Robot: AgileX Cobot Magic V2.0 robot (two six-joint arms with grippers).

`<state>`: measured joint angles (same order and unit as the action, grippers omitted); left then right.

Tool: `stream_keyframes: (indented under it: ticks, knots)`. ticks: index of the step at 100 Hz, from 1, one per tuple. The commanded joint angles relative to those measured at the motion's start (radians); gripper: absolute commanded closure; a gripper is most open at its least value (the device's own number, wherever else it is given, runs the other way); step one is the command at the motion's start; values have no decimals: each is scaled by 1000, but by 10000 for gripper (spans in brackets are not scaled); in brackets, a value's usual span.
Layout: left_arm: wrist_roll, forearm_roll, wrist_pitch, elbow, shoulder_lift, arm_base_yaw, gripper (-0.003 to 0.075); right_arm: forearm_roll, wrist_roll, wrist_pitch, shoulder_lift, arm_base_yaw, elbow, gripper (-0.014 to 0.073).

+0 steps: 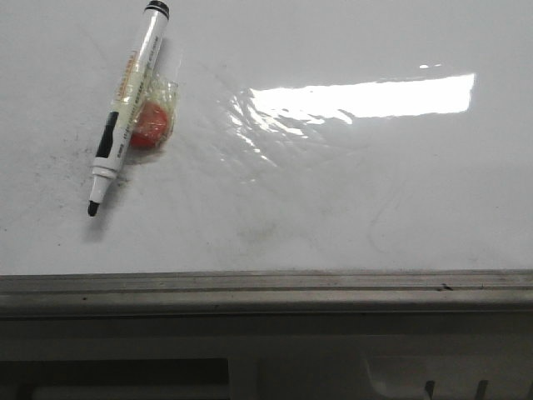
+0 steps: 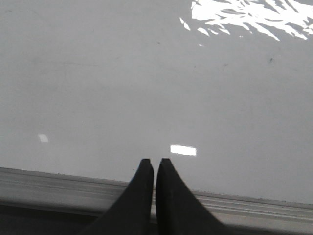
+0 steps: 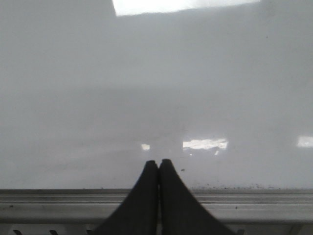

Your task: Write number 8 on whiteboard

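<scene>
whiteboard (image 1: pixel 350 208) blank, no 8 written; uncapped marker (image 1: pixel 127 112) lies far left, ungrasped; left hand (image 2: pixel 154 164) and right hand (image 3: pixel 159 163) closed, empty.

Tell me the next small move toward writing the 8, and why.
Probably open the left gripper and reach for the marker. It lies uncapped on the left side of the whiteboard, resting across a red wrapped object; both grippers are shut and empty, and no 8 shows yet.
</scene>
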<state>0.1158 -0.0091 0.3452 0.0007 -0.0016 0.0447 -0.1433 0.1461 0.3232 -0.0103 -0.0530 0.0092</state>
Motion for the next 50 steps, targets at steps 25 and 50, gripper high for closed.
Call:
stream_keyframes:
  ticks: [25, 50]
  knots:
    - [4, -8, -40, 22, -32, 2, 741, 0, -6, -56, -21, 1, 14, 657]
    - [4, 24, -58, 27, -32, 2, 741, 0, -6, -56, -21, 1, 14, 657]
